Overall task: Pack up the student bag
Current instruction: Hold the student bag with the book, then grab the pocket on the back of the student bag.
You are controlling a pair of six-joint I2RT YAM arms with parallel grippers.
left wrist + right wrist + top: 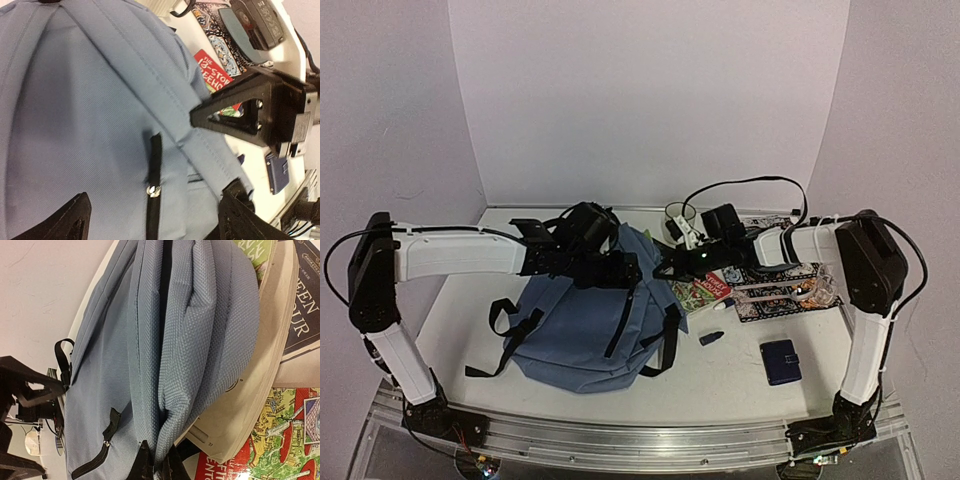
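Soft slate-blue fabric student bag (585,335) on white counter (750,390) | rim pinched by right end effector (156,465), likely for opening | left end effector (152,210) held wide, empty.

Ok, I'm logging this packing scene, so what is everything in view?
Slate-blue fabric backpack: one, blue with black straps, table centre.
Illustrated books: at least three, red, green, dark covers, beside backpack's right edge.
Small navy wallet: one, navy, front right.
Small dark blue cap-like piece: one, between backpack and wallet.
Clear cup: one, transparent, back centre.
White table: one, under everything.
Left pincer: one, black, open over backpack.
Right pincer: one, black, shut on backpack's edge.
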